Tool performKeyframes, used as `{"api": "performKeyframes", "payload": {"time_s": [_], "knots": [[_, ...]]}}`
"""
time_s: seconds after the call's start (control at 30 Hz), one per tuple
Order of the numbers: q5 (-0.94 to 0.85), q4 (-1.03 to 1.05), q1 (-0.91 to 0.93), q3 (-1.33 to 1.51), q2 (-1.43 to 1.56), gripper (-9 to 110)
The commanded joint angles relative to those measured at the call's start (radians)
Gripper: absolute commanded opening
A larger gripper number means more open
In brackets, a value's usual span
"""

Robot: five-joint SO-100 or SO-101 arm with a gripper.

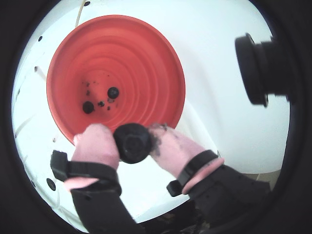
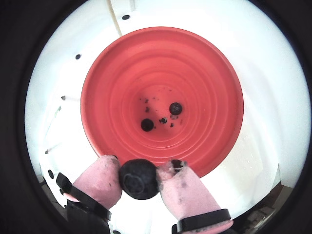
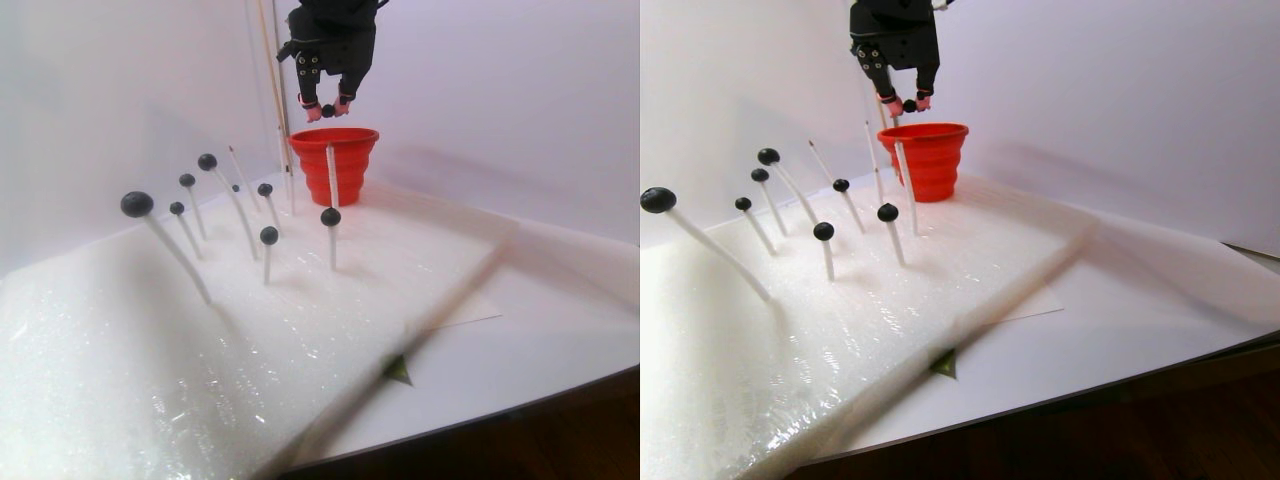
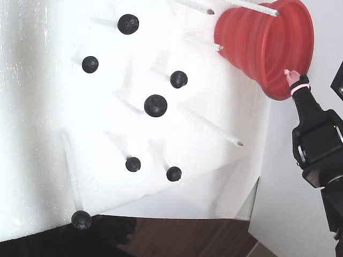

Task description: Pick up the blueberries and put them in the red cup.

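Observation:
My gripper [image 1: 131, 137] is shut on one blueberry [image 1: 133, 146], held between the pink fingertips just over the near rim of the red cup [image 1: 146, 53]. Another wrist view shows the same held blueberry [image 2: 139, 179] at the red cup's [image 2: 209, 73] near edge. Two blueberries [image 2: 175, 108] [image 2: 147, 125] lie on the cup's bottom among dark crumbs. In the stereo pair view the gripper [image 3: 327, 110] hangs above the cup [image 3: 340, 165]. Several more blueberries [image 4: 155, 105] [image 3: 137, 204] sit on white sticks in the foam.
The white foam board [image 3: 200, 330] carries the sticks, some bare [image 4: 236, 142]. A bare stick [image 3: 331, 175] stands right in front of the cup. A dark camera lens [image 1: 256, 68] sticks in at the right of a wrist view. The table's front edge [image 3: 520, 405] drops to dark wood.

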Motion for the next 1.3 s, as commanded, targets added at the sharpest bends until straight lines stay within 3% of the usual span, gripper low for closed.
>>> {"api": "performKeyframes", "payload": {"time_s": [0.0, 0.33, 1.27], "knots": [[0.009, -0.029, 0.009, -0.115, 0.012, 13], [0.015, -0.049, 0.014, -0.144, -0.034, 18], [0.015, 0.133, -0.055, -0.008, 0.219, 17]]}}
